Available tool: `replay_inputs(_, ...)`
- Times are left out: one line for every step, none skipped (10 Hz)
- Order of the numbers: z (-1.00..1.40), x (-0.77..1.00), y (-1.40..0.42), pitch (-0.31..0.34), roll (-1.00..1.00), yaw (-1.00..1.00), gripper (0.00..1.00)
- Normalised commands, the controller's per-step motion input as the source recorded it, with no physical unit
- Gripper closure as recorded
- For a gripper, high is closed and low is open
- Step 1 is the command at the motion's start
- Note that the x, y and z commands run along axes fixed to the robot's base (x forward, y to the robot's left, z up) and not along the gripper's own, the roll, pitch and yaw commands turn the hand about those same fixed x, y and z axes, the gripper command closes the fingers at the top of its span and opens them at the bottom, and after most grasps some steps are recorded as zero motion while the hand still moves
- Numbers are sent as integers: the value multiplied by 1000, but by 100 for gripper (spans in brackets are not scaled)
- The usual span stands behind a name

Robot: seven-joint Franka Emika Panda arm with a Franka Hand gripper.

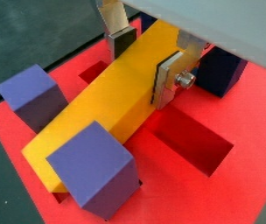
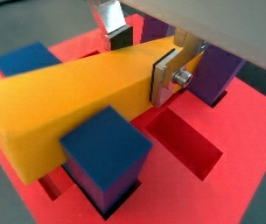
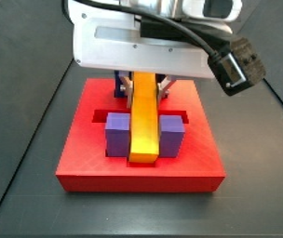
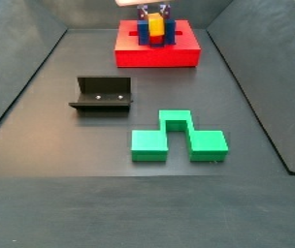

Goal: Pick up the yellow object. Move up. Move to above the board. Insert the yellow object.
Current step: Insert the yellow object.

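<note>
The yellow object (image 1: 101, 101) is held lengthwise over a slot of the red board (image 1: 206, 188), between two purple posts (image 1: 91, 166), also seen as the yellow object (image 3: 141, 125) over the board (image 3: 88, 158) in a side view. My gripper (image 1: 145, 63) straddles its far half, jaws on either side. One finger's dark pad (image 1: 122, 44) rests against the bar. The other finger (image 1: 168, 80) stands close along the bar's opposite side. In the other wrist view the gripper (image 2: 143, 59) stands the same way over the yellow object (image 2: 66, 101). It looks closed on the bar.
An open cross-shaped recess (image 1: 199, 144) sits in the board beside the bar. A dark blue post (image 1: 223, 72) stands behind the gripper. On the floor in a side view are the fixture (image 4: 101, 94) and a green stepped block (image 4: 177, 138).
</note>
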Motion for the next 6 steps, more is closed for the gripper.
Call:
replay_inputs(-340, 146, 0, 119, -350, 0, 100)
replay_inputs(-300, 157, 0, 106, -294, -14, 100)
replay_inputs(-234, 97, 0, 103, -169, -11, 100)
replay_inputs(0, 17, 0, 10, 0, 0, 100)
replay_inputs(-106, 0, 0, 0, 0, 6, 100)
replay_inputs(-134, -289, -23, -99, -27, 146, 100)
